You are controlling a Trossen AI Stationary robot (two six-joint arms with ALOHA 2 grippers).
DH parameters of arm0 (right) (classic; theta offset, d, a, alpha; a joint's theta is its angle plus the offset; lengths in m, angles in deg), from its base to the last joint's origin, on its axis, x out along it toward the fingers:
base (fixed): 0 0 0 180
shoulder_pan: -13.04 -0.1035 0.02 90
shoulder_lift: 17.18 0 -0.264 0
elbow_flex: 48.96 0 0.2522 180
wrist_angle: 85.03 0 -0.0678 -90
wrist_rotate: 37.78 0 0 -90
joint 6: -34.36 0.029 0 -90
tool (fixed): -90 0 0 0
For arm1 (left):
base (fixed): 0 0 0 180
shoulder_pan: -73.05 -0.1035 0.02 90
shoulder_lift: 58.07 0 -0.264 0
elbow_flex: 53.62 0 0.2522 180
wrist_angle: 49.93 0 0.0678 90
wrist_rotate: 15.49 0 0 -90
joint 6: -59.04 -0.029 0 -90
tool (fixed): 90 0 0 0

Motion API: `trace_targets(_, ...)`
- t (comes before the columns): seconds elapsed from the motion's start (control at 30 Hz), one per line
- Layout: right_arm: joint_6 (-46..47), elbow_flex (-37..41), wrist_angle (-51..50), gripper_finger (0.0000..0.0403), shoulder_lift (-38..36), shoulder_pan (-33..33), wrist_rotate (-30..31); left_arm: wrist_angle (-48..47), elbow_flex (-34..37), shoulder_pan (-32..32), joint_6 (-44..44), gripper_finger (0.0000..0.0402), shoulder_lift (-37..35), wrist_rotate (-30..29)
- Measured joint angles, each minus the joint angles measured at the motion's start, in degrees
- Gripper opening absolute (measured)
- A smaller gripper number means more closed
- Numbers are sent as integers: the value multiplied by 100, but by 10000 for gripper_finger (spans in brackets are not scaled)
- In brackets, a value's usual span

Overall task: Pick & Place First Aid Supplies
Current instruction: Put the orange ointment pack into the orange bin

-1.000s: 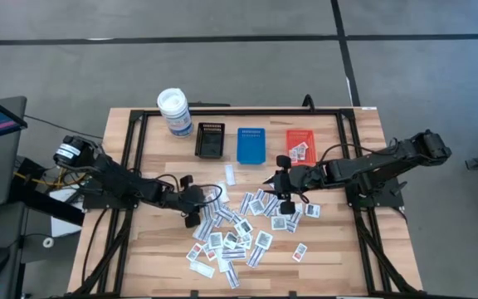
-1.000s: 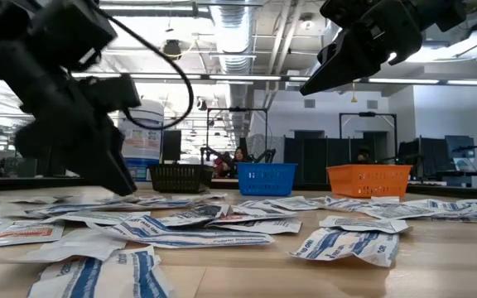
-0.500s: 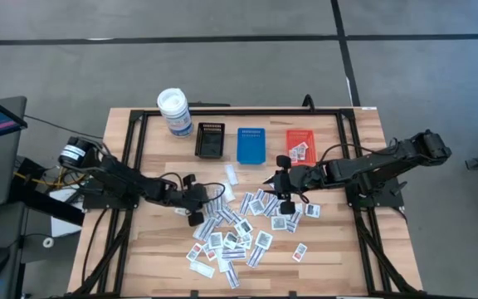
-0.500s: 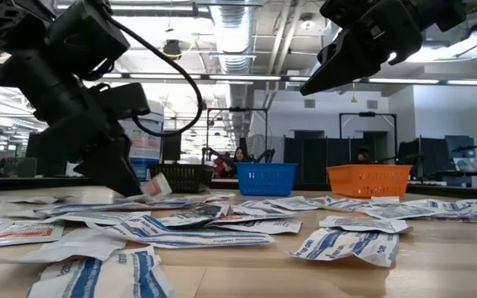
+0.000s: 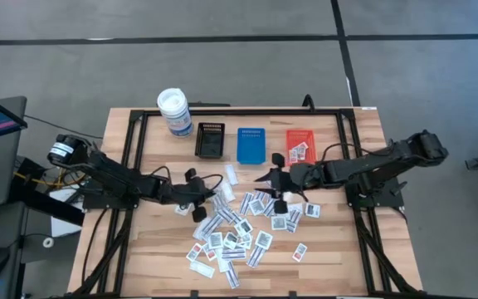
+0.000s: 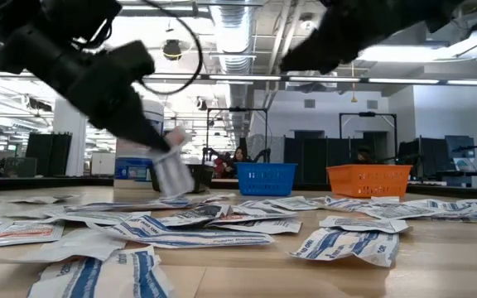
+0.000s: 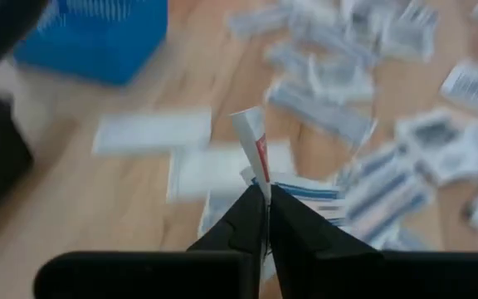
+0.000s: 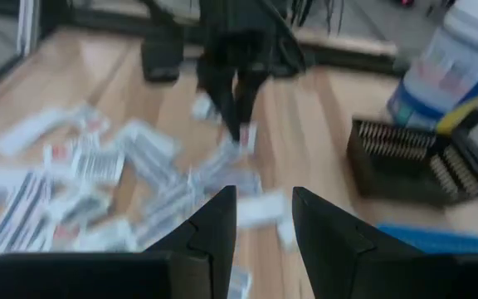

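Observation:
The first aid supplies lie as a loose pile of small white packets on the wooden table, around its middle. My left gripper hangs above the pile's far left edge, shut on one white packet with red print. In the low view that packet hangs below the fingers. My right gripper hovers open above the pile's far right part, with nothing between its fingers. My left gripper pinches one end of the small packet between its two fingertips. The fingers slant downward from the table's left side. The packet is lifted clear of the pile and hangs tilted below the fingertips.
Along the far side stand a black tray, a blue tray and an orange tray holding a few packets. A white round canister stands left of them. One long packet lies alone near the blue tray.
My left gripper has shut on a packet in the pile and risen with it, drifting toward the table's right edge. The packet now hangs clear of the table. My right gripper has shifted a little toward the table's left edge, still open.

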Motion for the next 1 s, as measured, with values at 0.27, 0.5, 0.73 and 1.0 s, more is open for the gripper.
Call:
trace_targets(0.27,-9,-115,1561,113,1377,131,-446,850,-4,0,-594,12,-1,-155)
trace_targets(0.5,532,-786,1861,113,2342,383,-440,891,-12,4,-594,10,38,-149)
trace_targets(0.73,909,-1227,1745,113,2873,601,-756,899,-13,7,-594,12,128,-145)
trace_targets(1.0,922,-1252,1860,113,3003,714,-1316,946,-13,9,-594,14,125,-144)
